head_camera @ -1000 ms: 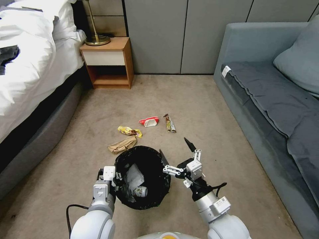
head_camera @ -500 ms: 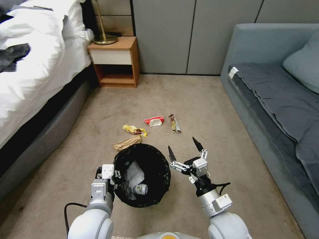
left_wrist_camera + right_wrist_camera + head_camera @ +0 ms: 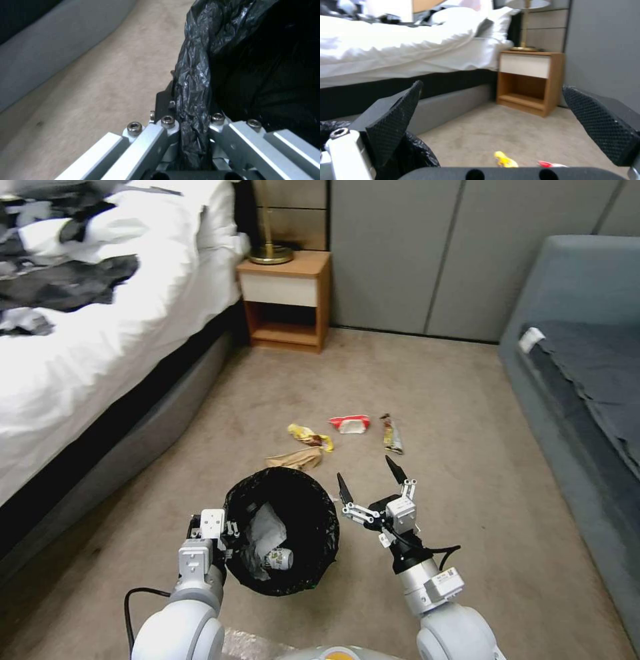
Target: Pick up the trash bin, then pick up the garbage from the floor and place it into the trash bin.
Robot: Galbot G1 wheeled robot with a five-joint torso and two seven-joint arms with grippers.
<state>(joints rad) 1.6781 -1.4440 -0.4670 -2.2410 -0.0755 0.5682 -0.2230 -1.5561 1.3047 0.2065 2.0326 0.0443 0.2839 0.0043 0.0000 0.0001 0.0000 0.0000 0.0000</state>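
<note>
Room: beige carpet floor point(image 3: 427, 380), with a white-covered bed point(image 3: 100, 347) at 10 o'clock, a wooden nightstand point(image 3: 287, 300) at 12 and a grey sofa point(image 3: 587, 380) at 3.
Change since earlier: the whole head view has swung; bed and nightstand sit further toward 3 o'clock than a second ago, while the bin and both arms keep their places in the picture.
Trash bin point(image 3: 293, 493): held at its 9 o'clock rim, black liner folded over the edge; inside lie a crumpled white tissue point(image 3: 263, 530) and a small drink can point(image 3: 279, 560).
Left gripper point(image 3: 191, 120): pinching the liner-covered rim.
Right gripper point(image 3: 370, 481): fingers spread wide, holding nothing, just beside the bin at 3 o'clock.
Garbage on the floor, at 12 o'clock from the bin: brown paper bag point(image 3: 293, 459) nearest, then yellow wrapper point(image 3: 308, 436), red-white wrapper point(image 3: 350, 423), dark wrapper point(image 3: 392, 433).
</note>
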